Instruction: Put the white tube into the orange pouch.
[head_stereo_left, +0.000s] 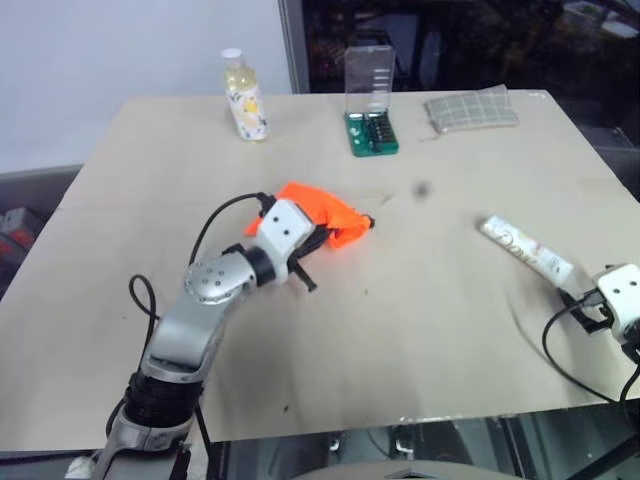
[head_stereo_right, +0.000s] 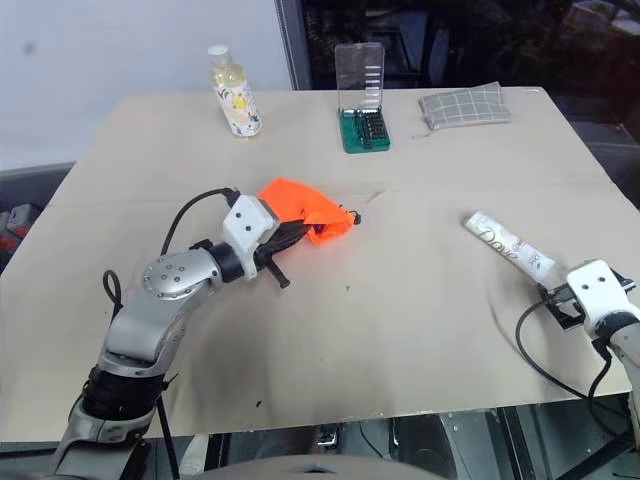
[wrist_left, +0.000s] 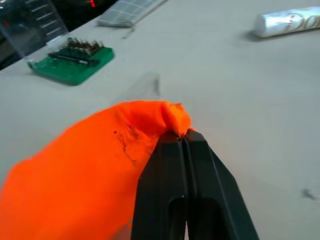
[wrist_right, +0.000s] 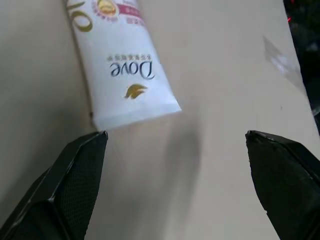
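At the worktop's (head_stereo_left: 420, 330) right edge, the right tool (wrist_right: 175, 145) gapes wide and empty just behind the white tube's (head_stereo_left: 527, 250) crimped end; the tube lies flat, its long axis running away from that tool. The left tool (wrist_left: 184, 137) pinches the orange pouch (head_stereo_left: 318, 212), well apart.

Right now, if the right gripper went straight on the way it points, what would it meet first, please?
Most likely the white tube: its flat end lies just ahead of the open right gripper, nearer one finger than centred, so it might only clip it.
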